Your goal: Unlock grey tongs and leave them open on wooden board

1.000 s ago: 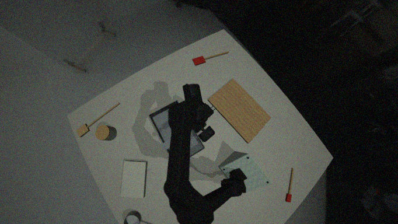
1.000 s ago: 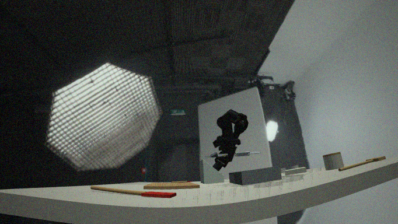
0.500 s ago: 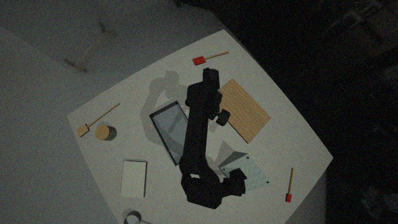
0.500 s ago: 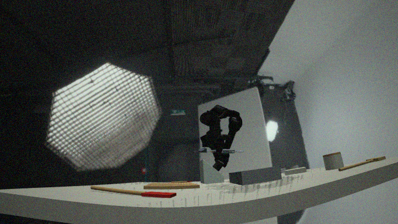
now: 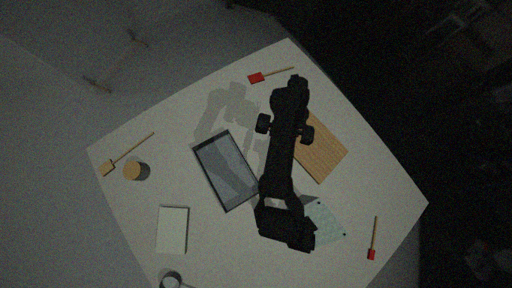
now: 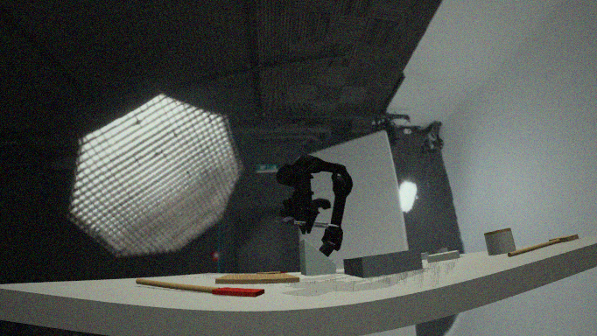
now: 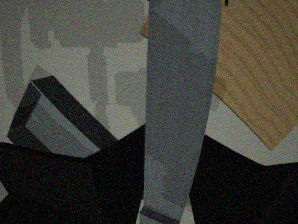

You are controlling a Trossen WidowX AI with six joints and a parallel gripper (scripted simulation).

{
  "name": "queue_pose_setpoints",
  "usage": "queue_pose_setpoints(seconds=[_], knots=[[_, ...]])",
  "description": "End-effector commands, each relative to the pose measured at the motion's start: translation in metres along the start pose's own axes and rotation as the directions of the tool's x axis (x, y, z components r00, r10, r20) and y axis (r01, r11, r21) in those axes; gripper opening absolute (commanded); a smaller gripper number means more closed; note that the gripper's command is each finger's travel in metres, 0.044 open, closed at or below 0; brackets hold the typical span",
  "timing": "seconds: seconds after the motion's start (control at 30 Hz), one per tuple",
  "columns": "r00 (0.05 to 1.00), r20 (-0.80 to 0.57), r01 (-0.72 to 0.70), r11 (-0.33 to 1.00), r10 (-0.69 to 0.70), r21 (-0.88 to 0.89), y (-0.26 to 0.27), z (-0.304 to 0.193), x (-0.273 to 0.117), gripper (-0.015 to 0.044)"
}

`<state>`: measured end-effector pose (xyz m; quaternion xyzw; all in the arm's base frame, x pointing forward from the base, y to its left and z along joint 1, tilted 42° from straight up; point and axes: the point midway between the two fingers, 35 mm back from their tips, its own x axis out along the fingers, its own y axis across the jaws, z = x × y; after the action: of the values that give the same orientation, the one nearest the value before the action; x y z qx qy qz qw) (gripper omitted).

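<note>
My gripper (image 5: 285,129) (image 6: 307,231) (image 7: 166,128) is shut on the grey tongs (image 6: 321,225) (image 7: 180,95), high above the table. The tongs lie about level across the fingers in the exterior view, not tips down. In the wrist view they are one broad strip; I cannot tell whether they are locked. In the top view the arm hides them. The wooden board (image 5: 323,154) (image 6: 258,279) (image 7: 255,65) lies flat on the table, partly under the arm in the top view, with the gripper near its left side. The roasting tin (image 5: 218,165) (image 6: 385,264) (image 7: 75,107) stands left of the board, without the tongs.
A pale green panel (image 5: 326,225) stands near the arm's base. Red-headed tools (image 5: 256,78) (image 5: 371,254) lie behind and at the right. A wooden tool (image 5: 106,167), a wood-topped cylinder (image 5: 132,170) (image 6: 500,241), a pale block (image 5: 172,229) and a cup (image 5: 170,281) stand or lie leftward.
</note>
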<state>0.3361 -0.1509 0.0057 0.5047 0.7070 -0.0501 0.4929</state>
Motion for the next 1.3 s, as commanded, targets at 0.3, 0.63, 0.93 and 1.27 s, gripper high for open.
queue_pose_setpoints(seconds=[0.3,0.63,0.93,1.27], knots=[[1.000,0.017,0.007,0.986,-0.005,-0.165,-0.023,0.019,-0.008,-0.0150],[1.000,0.024,0.020,0.913,-0.012,-0.407,-0.072,0.044,-0.012,-0.0150],[1.000,0.025,0.027,0.801,-0.014,-0.598,-0.116,0.061,-0.013,-0.0150],[1.000,0.021,0.025,0.627,-0.013,-0.778,-0.166,0.074,-0.010,-0.0150]])
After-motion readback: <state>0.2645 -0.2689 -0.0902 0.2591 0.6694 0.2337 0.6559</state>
